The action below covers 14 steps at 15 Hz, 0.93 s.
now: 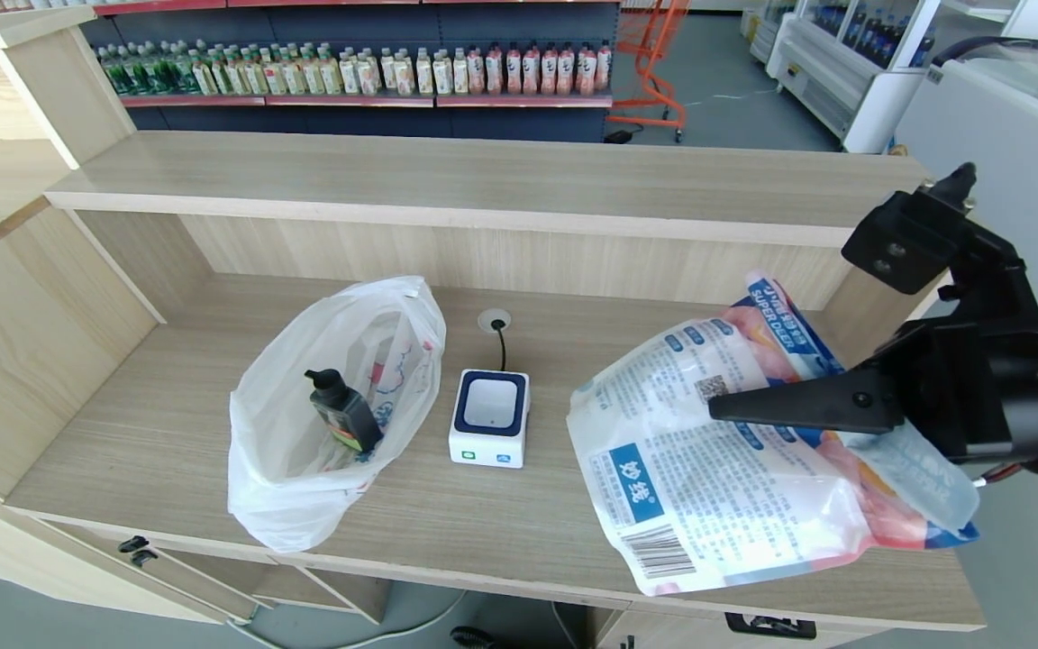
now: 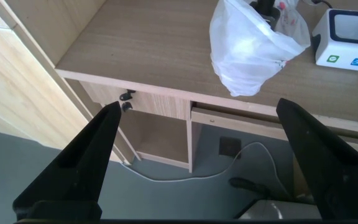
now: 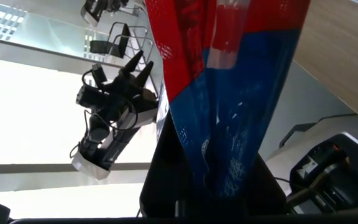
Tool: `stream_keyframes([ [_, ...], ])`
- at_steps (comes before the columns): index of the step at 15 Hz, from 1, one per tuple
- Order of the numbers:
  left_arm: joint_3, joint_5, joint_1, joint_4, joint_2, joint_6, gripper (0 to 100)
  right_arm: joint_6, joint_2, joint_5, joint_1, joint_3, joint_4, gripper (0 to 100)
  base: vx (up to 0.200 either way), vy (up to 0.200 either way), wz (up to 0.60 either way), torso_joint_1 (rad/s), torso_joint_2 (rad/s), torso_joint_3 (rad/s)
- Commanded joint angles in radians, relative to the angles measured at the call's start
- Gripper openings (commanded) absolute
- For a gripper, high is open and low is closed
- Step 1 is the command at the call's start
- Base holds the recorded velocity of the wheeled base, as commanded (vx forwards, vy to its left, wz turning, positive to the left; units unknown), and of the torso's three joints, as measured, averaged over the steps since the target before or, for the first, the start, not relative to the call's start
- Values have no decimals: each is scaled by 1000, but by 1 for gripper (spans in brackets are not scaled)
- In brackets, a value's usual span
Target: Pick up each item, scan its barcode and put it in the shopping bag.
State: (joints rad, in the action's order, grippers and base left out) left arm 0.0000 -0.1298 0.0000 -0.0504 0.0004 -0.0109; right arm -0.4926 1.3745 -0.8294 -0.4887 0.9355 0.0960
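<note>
Checkout desk, contents as they stand:

1. Desk [image 1: 168, 433]: pale wood, with a raised back wall.
2. Shopping bag [image 1: 280, 478]: thin white plastic, mouth open, near the front left part of the desk. A dark bottle [image 1: 345, 416] stands tilted inside it (one item bagged, by the look of it).
3. Scanner [image 1: 489, 416]: a white box with a dark-framed window facing up. It sits mid-desk, just beside the bag on the bag's right. Its cable [image 1: 501, 347] runs to a port at the back.
4. Pouch [image 1: 708, 487]: large, soft and printed, held up over the right end of the desk, well apart from the scanner. Its barcode [image 1: 659, 550] sits at the lower corner nearest the front edge and faces upward.
5. Right end effector [image 1: 726, 410]: pinching the pouch by its upper part, one finger laid across the printed face. Its wrist camera has the red and blue film [image 3: 229, 93] right against it.
6. Left end effector [image 2: 199, 109]: fingers spread wide with nothing between them, hanging out beyond the desk's front edge near the front left corner.

Step in hand, as I judge it: the pouch is picked up and not yet scanned. The next move calls for carrying it left over the scanner and turning it so the barcode faces down at the window. After that it goes into the bag.
</note>
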Motion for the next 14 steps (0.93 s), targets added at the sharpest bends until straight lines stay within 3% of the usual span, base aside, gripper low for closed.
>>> stream_keyframes([
  [1,0,-1,0,0,0,0,100,0,-5,-1,-1,0,1,0,0,0,0,0,0,0],
  [7,0,-1,0,0,0,0,100,5,-18,-1,-1,-3,-1,0,0,0,0,0,0,0],
  [9,0,-1,0,0,0,0,100,74,-40,1,9,-26,-1,0,0,0,0,0,0,0],
  [11,0,-1,0,0,0,0,100,416,-60,32,99,-87,-15,0,0,0,0,0,0,0],
  [13,0,-1,0,0,0,0,100,868,-61,266,210,-149,-36,0,0,0,0,0,0,0],
  [14,0,-1,0,0,0,0,100,934,-63,283,225,-158,-35,0,0,0,0,0,0,0],
])
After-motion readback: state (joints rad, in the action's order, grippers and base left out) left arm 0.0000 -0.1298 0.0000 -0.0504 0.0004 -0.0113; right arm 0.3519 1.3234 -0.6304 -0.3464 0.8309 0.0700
